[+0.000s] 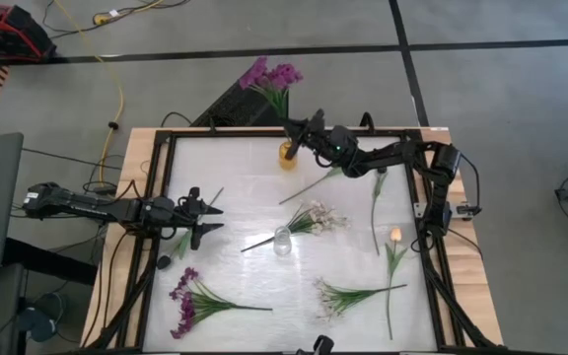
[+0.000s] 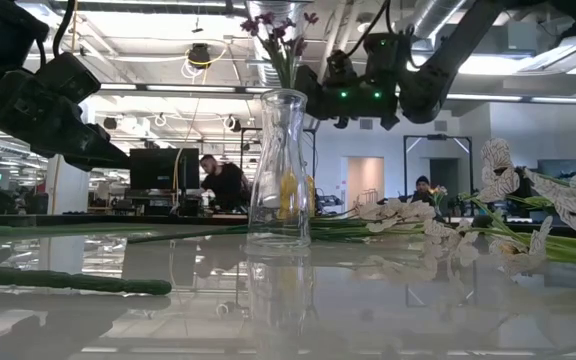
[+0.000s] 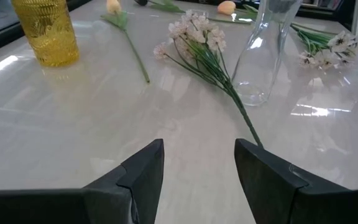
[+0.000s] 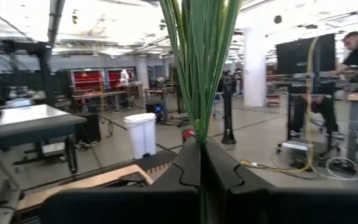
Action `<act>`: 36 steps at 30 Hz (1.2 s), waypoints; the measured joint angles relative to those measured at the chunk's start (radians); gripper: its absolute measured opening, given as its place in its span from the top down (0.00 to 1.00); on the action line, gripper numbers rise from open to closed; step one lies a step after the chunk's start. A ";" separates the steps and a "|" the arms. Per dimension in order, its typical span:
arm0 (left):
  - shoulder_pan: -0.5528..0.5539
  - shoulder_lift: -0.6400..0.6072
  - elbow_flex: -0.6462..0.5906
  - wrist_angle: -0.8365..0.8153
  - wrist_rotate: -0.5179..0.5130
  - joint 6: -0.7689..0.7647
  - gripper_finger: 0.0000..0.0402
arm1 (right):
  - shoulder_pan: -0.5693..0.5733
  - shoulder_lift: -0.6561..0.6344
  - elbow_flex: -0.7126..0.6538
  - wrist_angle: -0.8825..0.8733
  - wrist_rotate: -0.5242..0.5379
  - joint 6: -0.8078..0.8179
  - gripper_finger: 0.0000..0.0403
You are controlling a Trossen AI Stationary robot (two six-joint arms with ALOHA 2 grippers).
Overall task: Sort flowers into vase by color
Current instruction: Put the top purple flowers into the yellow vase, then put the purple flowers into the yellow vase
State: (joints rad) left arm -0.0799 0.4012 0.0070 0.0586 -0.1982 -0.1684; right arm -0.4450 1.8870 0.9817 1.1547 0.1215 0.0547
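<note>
Purple spray [image 1: 272, 75] stands clamped by its green stems in the right gripper [image 1: 297, 131], raised beside the yellow vase [image 1: 288, 154]. Left gripper [image 1: 208, 217] hovers spread, white spray [image 1: 319, 217] lying ahead.

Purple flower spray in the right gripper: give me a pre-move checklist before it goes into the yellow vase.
1. Grip: right gripper shut on the stems of the purple flower spray: ok.
2. Position: it holds the spray above the yellow ribbed glass vase at the table's far edge: ok.
3. Stem ends in line with the vase mouth: cannot tell.
4. Left gripper open, far off at the table's left side: ok.
5. Clear glass vase upright mid-table, out of the path: ok.
</note>
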 joint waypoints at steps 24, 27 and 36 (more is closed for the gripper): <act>0.000 -0.001 0.000 0.003 -0.001 0.006 0.54 | 0.019 0.032 0.008 -0.168 0.012 0.045 0.68; 0.000 -0.001 0.000 0.003 -0.001 0.006 0.54 | 0.018 -0.039 0.008 -0.323 0.012 0.042 0.59; 0.001 -0.001 0.000 0.003 0.000 0.006 0.54 | 0.026 -0.303 0.008 -0.861 0.011 0.026 0.48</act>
State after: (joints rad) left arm -0.0792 0.4002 0.0069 0.0620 -0.1986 -0.1619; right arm -0.4187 1.5843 0.9894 0.2938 0.1327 0.0811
